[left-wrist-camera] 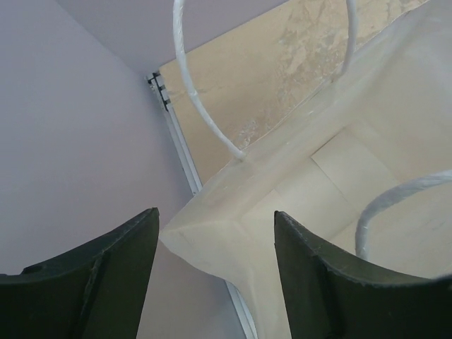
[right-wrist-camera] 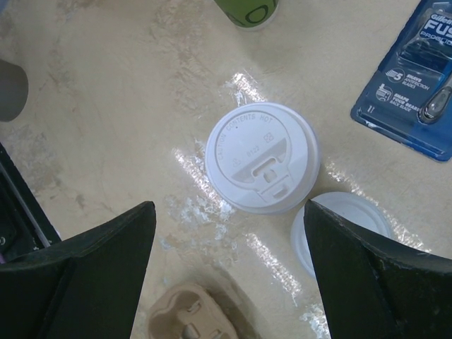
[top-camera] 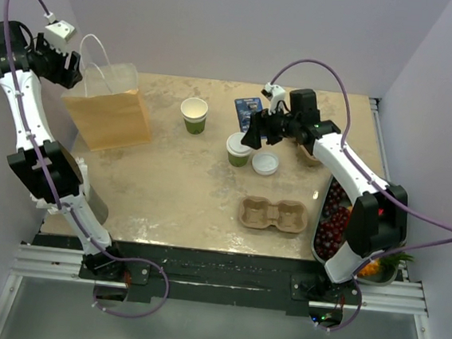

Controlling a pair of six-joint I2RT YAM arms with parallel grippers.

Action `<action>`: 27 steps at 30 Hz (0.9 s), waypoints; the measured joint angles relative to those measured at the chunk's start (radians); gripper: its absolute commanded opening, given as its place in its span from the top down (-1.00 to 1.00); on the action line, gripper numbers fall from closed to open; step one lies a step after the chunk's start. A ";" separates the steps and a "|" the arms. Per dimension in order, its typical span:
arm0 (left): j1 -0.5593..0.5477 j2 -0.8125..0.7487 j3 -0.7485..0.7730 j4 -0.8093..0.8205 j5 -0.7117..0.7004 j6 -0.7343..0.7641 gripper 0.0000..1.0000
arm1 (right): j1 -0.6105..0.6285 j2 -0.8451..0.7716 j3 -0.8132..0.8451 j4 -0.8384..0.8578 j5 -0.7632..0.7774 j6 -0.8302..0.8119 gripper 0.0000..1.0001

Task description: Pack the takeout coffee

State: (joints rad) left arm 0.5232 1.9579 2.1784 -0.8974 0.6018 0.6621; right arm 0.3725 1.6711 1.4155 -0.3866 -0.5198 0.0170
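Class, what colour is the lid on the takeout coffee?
White lid; clearest in right wrist view.

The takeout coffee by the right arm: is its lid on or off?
On. The takeout coffee is capped in white over its whole rim; a spare lid lies loose beside it.

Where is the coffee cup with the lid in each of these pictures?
Top external: lidded cup just right of centre.
Left wrist: not in it.
Right wrist: centre, seen from above.
Shared landmark: blue pack, in those two views.
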 measured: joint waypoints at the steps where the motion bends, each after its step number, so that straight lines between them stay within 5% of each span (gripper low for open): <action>1: 0.000 0.007 0.006 -0.006 0.005 0.005 -0.38 | 0.000 0.005 0.000 0.000 0.000 0.000 -0.76; 8: -0.004 0.100 0.063 -0.018 0.055 0.040 -0.24 | 0.000 0.053 0.009 -0.005 0.000 0.000 -0.75; 13: -0.013 0.135 0.086 -0.018 0.085 0.057 -0.02 | -0.001 0.054 0.010 -0.009 0.000 0.000 -0.75; 17: -0.034 0.135 0.086 -0.034 0.109 0.094 0.44 | -0.001 0.054 0.010 -0.009 0.000 -0.002 -0.75; 27: -0.086 0.056 -0.014 -0.096 0.125 0.208 0.71 | -0.001 0.054 0.010 -0.010 0.004 -0.011 -0.75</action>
State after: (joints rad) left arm 0.4374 2.0136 2.1643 -0.9932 0.7265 0.8696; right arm 0.3717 1.7252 1.4250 -0.3965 -0.5159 0.0059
